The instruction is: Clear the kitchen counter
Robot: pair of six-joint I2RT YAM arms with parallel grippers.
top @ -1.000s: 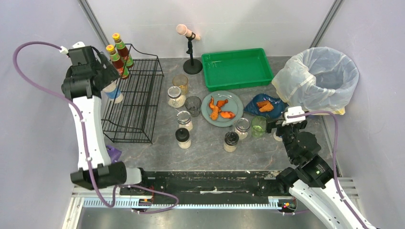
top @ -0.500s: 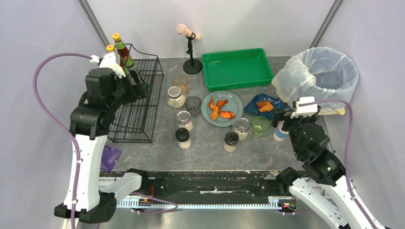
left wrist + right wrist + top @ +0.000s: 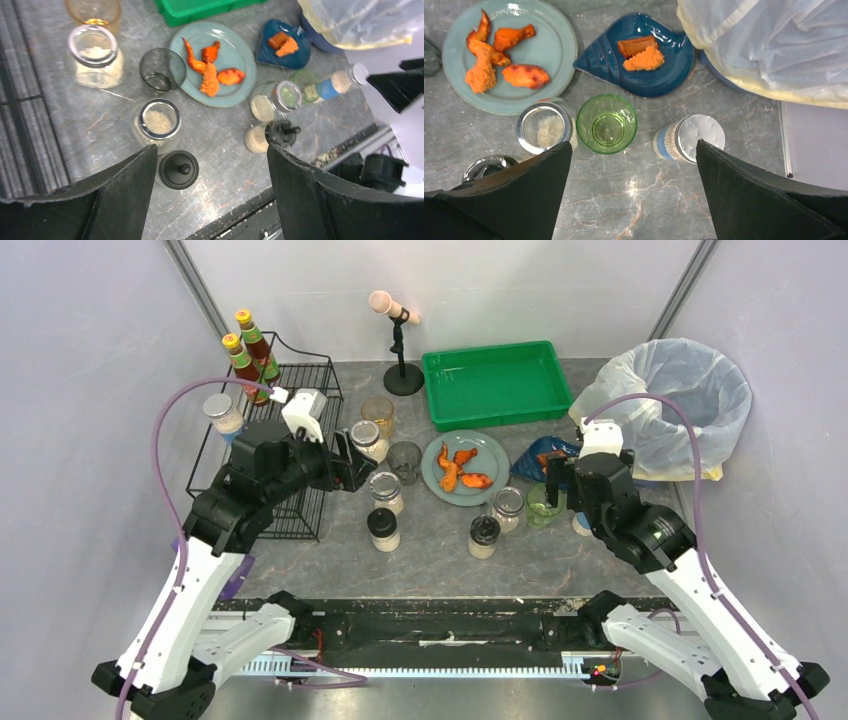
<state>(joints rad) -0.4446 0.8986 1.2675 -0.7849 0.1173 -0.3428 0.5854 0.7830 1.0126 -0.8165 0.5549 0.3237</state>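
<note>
Both arms are up over the kitchen counter [image 3: 440, 560], neither carrying anything. The counter is the big flat slab ahead of the arm bases, running from the black rail [image 3: 430, 605] at the near edge back to the rear wall. The surface is dark grey, mottled stone-look with pale veining and faint scratches, and the right wrist view shows a soft glare patch. Left gripper [image 3: 209, 152]: fingers spread wide, nothing between them, hovering over a black-lidded jar [image 3: 178, 169] and an open jar [image 3: 159, 120]. Right gripper [image 3: 634, 150]: fingers also wide apart and empty, above a green glass [image 3: 606, 123] and a white-capped jar [image 3: 689, 137] that stand close side by side. Also on the counter are a teal plate [image 3: 490, 455] with orange chicken pieces, a blue leaf-shaped dish [image 3: 599, 60] with two orange bits just right of it, and a green tray [image 3: 500, 385] behind the plate. A black wire rack [image 3: 305, 510] sits at far left with sauce bottles [image 3: 245, 360] at its back end. A bagged bin [image 3: 680, 400] is in the back right corner.
</note>
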